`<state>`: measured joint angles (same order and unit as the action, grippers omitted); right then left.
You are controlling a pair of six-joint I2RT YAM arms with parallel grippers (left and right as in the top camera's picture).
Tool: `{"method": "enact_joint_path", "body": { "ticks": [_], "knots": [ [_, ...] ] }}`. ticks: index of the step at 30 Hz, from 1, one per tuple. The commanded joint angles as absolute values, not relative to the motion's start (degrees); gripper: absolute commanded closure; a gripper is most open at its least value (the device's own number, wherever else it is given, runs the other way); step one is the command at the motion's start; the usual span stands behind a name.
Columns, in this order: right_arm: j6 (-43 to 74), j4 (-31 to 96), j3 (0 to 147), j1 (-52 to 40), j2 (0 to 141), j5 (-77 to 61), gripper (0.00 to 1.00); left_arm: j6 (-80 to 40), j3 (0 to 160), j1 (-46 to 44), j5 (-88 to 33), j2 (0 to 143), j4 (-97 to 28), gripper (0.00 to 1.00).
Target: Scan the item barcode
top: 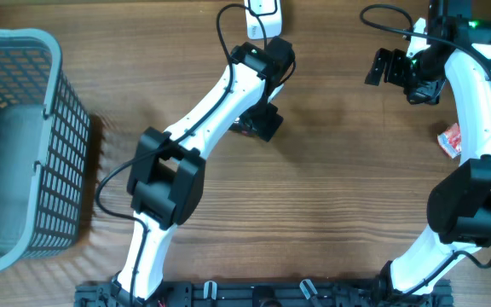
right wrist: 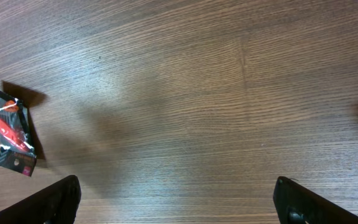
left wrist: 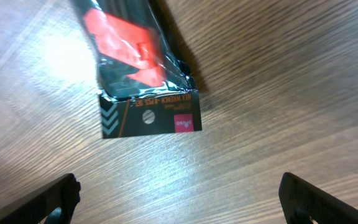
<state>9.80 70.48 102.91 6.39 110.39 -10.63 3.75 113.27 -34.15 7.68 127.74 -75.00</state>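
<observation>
Left wrist view: my left gripper (left wrist: 179,190) is spread to its full width and holds nothing. The hex-wrench packet (left wrist: 143,68) lies flat on the table (left wrist: 291,93) at 12 o'clock of it, near but not touching. Its long axis runs 11 to 5 o'clock, with the printed card end pointing toward me; no barcode shows on this face. Right wrist view: my right gripper (right wrist: 176,190) is equally wide and empty. The packet lies well apart at 9 o'clock, long axis near 12 to 6. Overhead view: the left gripper hangs over the packet and hides most of it, so the left arm is nearer. The white corded device (top: 262,17), probably the scanner, lies at 12 o'clock.
</observation>
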Motion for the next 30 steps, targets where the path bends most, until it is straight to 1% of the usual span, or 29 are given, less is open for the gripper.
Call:
{"method": "enact_joint_path", "body": {
  "ticks": [1,4,10,18,26,30],
  "knots": [
    [9.2,70.4,103.5,6.0,110.4,-10.0,0.0,6.5,113.6,-33.6,6.7,125.5,-72.4,0.0],
    [9.2,70.4,103.5,6.0,110.4,-9.9,0.0,8.6,113.6,-32.5,3.7,125.6,-68.7,0.0],
    [9.2,70.6,103.5,6.0,110.4,-9.9,0.0,8.8,113.6,-29.8,3.7,125.6,-61.8,0.0],
    [9.2,70.6,103.5,6.0,110.4,-9.9,0.0,8.8,113.2,-26.6,1.5,125.9,-61.6,0.0],
    [9.2,70.7,103.5,6.0,110.4,-9.9,0.0,8.4,112.7,-26.5,-0.7,127.4,-60.3,0.0],
    [9.2,70.8,103.5,6.0,110.4,-9.9,0.0,6.6,112.6,-26.5,-0.7,130.5,-60.1,0.0]
  ]
}}
